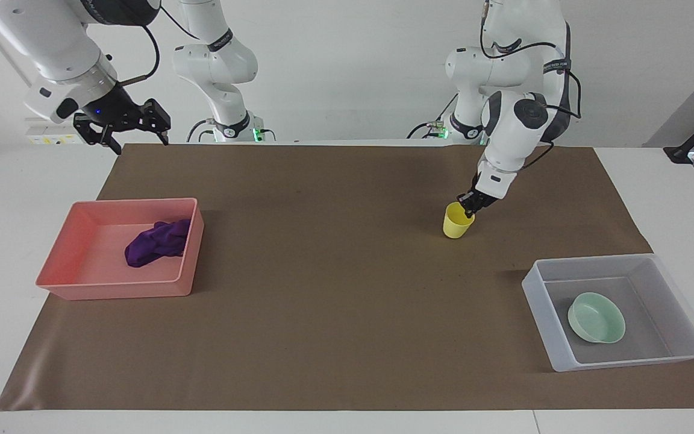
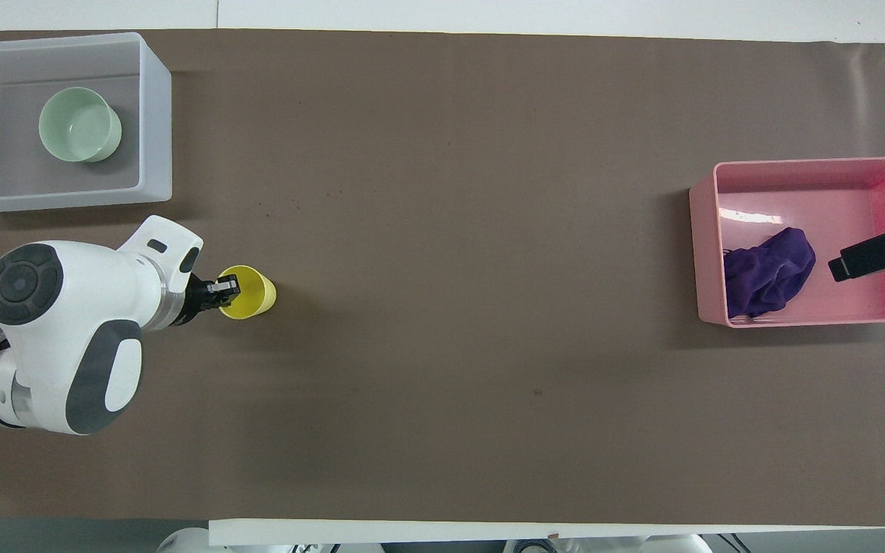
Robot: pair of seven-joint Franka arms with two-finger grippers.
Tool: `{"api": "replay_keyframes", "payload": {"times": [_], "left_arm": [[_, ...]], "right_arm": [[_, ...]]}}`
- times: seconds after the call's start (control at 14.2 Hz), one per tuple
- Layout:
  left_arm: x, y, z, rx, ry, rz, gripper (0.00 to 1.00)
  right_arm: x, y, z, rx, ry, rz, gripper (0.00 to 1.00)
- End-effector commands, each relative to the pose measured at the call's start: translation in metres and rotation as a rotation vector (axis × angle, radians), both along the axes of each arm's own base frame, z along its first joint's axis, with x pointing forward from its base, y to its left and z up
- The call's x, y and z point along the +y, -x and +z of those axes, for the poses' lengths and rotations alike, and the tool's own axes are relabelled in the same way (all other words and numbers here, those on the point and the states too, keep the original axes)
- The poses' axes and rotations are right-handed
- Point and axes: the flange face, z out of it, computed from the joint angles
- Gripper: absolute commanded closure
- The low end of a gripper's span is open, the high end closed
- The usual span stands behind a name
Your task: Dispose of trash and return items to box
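left gripper (image 1: 467, 206) pinches the yellow cup (image 1: 456, 223) by its rim.

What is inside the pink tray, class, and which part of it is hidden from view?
Inside the pink tray lies a wad of purple cloth against one wall. The tray floor beneath the cloth is covered, so nothing under it can be seen. In the overhead view the right gripper overlaps the tray.

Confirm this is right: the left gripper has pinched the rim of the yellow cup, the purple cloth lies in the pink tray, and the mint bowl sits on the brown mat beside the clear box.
One thing is wrong: the mint bowl sits inside the clear box, not on the mat; the overhead view shows it. The left gripper does pinch the yellow cup at its rim, and the purple cloth does lie in the pink tray.
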Motion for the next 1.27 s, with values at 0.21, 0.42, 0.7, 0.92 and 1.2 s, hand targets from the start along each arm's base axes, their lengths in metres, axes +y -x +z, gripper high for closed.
{"api": "replay_keyframes", "payload": {"times": [0.21, 0.42, 0.7, 0.92, 1.2], "left_arm": [[0.059, -0.126, 0.118, -0.047, 0.036, 0.141, 1.00], [0.151, -0.171, 0.126, -0.157, 0.038, 0.232, 1.00], [0.207, -0.208, 0.079, -0.216, -0.035, 0.269, 1.00], [0.219, -0.227, 0.038, -0.220, -0.032, 0.286, 1.00], [0.237, -0.229, 0.008, -0.206, -0.041, 0.290, 0.98]], "right_arm": [[-0.011, 0.004, -0.003, -0.005, 0.000, 0.029, 0.00], [-0.011, 0.004, -0.004, -0.001, 0.000, 0.026, 0.00], [-0.013, 0.006, -0.007, 0.010, -0.003, 0.016, 0.00], [-0.011, 0.007, -0.006, 0.010, -0.003, 0.019, 0.00], [-0.011, 0.007, -0.007, 0.011, -0.003, 0.019, 0.00]]}}
